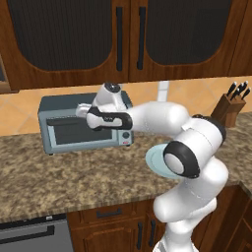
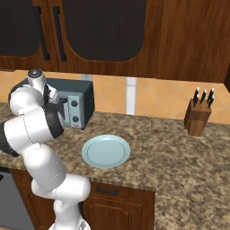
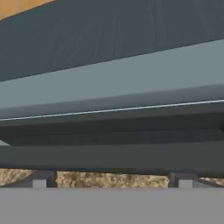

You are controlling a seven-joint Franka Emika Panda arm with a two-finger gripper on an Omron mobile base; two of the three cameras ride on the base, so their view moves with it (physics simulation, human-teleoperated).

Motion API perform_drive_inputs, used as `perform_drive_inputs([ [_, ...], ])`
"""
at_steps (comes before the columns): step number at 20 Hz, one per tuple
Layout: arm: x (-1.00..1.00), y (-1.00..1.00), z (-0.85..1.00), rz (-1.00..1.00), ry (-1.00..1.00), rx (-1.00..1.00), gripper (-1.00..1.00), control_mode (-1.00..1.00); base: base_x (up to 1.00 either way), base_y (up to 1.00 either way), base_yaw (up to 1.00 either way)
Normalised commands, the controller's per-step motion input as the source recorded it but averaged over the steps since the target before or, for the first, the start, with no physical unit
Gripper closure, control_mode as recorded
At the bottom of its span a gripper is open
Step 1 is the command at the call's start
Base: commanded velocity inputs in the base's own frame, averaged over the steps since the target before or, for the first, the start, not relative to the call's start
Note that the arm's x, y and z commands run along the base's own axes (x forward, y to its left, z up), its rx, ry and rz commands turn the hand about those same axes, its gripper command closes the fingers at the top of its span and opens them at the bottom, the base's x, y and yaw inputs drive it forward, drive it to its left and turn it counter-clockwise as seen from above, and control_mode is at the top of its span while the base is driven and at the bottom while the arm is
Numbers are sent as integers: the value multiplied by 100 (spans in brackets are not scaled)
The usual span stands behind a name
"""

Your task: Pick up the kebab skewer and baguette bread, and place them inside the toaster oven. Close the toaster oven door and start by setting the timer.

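The blue-grey toaster oven (image 1: 54, 106) stands on the counter at the left, and its dark-windowed toaster oven door (image 1: 78, 133) is up against the front. My gripper (image 1: 80, 112) is right at the upper front of the oven, over the door's top edge. In the hand view the oven's top and front (image 3: 113, 74) loom very close. My gripper (image 3: 111, 180) is open, its two fingertips (image 3: 39, 179) far apart with the oven's front before them and only a thin strip of counter showing beneath it. From the right, the oven (image 2: 81, 96) shows its knob panel. The kebab skewer and the baguette bread are out of view.
A pale blue plate (image 2: 106, 151) with nothing on it lies on the granite counter to the right of the oven, partly behind my arm (image 1: 155, 162). A knife block (image 2: 197, 116) stands at the far right by the wall. Dark wood cabinets hang above.
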Motion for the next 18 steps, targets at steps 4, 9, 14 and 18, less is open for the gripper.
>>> perform_drive_inputs([
  [4,-21,-1,-9,1,20,0,-100,-100,0,0,0],
  [9,-59,0,1,1,4,0,-100,-100,0,0,0],
  [14,-64,-21,6,0,0,0,-100,-100,0,0,0],
  [18,-81,-57,10,2,-5,-2,-100,-100,0,0,0],
])
